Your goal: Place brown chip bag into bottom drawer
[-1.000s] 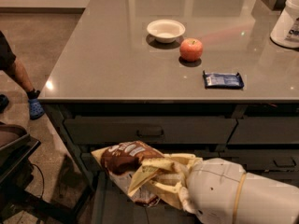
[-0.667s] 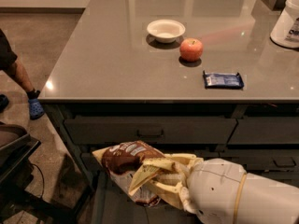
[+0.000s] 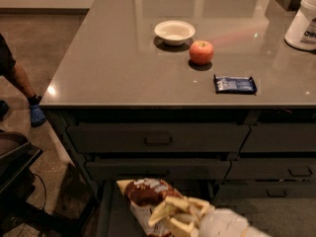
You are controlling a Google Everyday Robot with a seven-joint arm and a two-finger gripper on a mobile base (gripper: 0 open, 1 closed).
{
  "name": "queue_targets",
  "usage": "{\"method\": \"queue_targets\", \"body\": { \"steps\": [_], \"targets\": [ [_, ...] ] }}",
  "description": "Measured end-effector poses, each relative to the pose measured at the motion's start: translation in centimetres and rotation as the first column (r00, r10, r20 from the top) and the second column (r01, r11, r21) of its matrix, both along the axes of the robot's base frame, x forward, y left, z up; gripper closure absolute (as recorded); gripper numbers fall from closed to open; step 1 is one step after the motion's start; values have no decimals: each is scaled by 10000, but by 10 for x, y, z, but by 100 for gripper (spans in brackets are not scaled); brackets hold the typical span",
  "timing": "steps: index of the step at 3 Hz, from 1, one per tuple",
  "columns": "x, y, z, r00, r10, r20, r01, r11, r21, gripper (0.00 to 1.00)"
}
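Observation:
The brown chip bag point(image 3: 146, 195), dark brown with cream parts and white lettering, is held over the open bottom drawer point(image 3: 114, 216) at the lower edge of the camera view. My gripper point(image 3: 177, 215) is shut on the bag's lower right end, with cream fingers point(image 3: 170, 212) wrapped around it. The white arm body point(image 3: 224, 226) comes in from the bottom right. The bag's top end points up and left, just below the closed middle drawer. The drawer's inside shows to the left of the bag and behind it to the upper right.
On the grey counter point(image 3: 123, 68) sit a white bowl point(image 3: 174, 32), a red apple point(image 3: 201, 52), a small flat blue wrapper point(image 3: 235, 84) and a white tub point(image 3: 302, 21). Two closed drawers with black handles point(image 3: 158, 140) lie above. A person's leg point(image 3: 22, 90) stands left.
My gripper and the chip bag have moved down and a little right, lower into the open bottom drawer. Less of the arm shows. The things on the counter have not moved.

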State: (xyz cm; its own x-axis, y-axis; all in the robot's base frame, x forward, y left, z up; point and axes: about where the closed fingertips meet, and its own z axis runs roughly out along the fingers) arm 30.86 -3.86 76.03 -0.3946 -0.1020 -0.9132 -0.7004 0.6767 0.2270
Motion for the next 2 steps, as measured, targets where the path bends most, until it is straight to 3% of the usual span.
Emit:
{"method": "queue_targets", "body": {
  "steps": [1,2],
  "targets": [
    [-8,-14,-74,9966,-708,-413,715,9973,172,100],
    [-1,-23,-97,9938,-1036,-414,1041,9945,108,100]
  ]
}}
